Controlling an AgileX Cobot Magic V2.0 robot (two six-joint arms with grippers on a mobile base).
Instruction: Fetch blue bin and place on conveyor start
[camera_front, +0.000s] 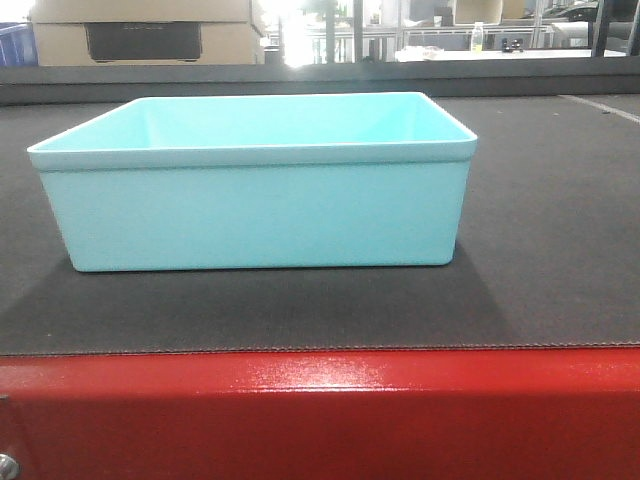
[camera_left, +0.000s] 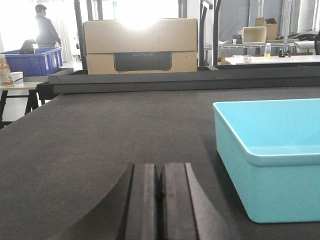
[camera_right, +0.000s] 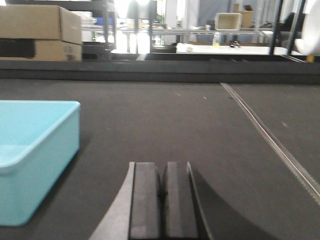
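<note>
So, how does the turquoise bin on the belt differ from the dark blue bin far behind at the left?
The blue bin is pale turquoise with smooth walls; the dark blue bin is royal blue with paler marks on its side. The blue bin sits on the conveyor belt, close to the shut left gripper; the dark blue bin stands far behind, beyond the belt, near a person. Both are open-topped and rectangular.

A cardboard box (camera_left: 140, 46) with a dark panel stands behind the belt. Left of it, a dark blue bin (camera_left: 34, 61) sits near a person (camera_left: 45, 30). Farther right, a bottle (camera_left: 268, 50) stands on a white worktop (camera_left: 270, 59).
</note>
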